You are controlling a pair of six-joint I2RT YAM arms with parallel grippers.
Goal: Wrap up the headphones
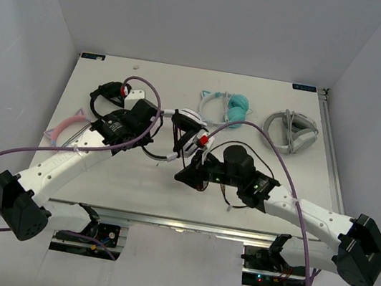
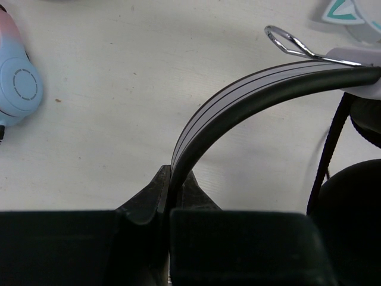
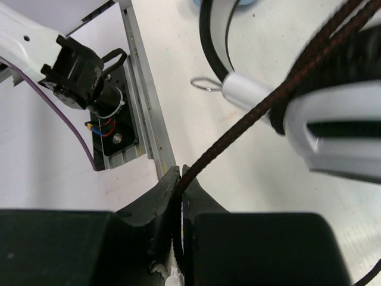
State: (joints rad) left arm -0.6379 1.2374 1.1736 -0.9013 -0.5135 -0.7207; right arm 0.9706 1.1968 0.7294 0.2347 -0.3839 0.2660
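Above table (image 1: pixel 133 185), left fingers (image 2: pixel 152 199) pinch headphones' (image 1: pixel 193 119) headband (image 2: pixel 238 95), right fingers (image 3: pixel 158 199) cable (image 3: pixel 238 128).

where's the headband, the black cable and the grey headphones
headband (image 2: pixel 238 92), left wrist view, middle of the striped arch
black cable (image 3: pixel 226 142), right wrist view, taut braided stretch
grey headphones (image 1: pixel 299 136), top external view, ear cup

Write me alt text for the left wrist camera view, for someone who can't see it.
The left end effector is shut on the curved white headband with black trim, arcing up and right over the white table. A thin black cable runs down at right; a pale blue round ear cup lies at the left edge.
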